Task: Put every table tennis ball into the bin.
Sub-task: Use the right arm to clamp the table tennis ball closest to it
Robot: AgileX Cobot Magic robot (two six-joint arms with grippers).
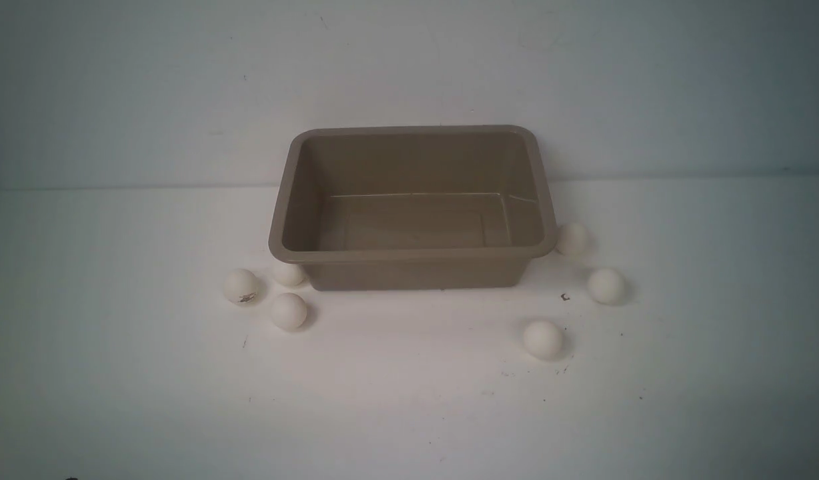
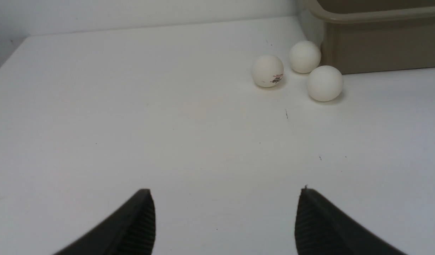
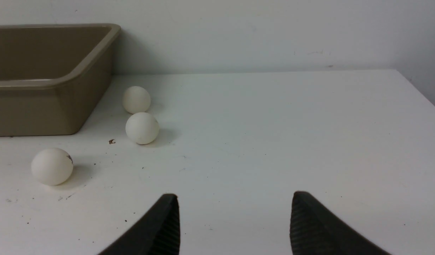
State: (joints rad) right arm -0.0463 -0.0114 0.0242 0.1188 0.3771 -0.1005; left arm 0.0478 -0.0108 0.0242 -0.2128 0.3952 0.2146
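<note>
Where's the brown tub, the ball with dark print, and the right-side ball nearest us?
Grey-brown rectangular plastic tub [image 1: 413, 255]: front view, near rim.
Off-white printed ball [image 1: 241, 286]: front view, its middle.
Nearest off-white right-side ball [image 1: 543, 340]: front view, its middle.

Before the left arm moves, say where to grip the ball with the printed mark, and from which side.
Take the marked ball across its middle, straight from above, with the left end effector. It is round and lies free, but two balls crowd its bin side, so the fingers likely go on its near and far sides.
</note>
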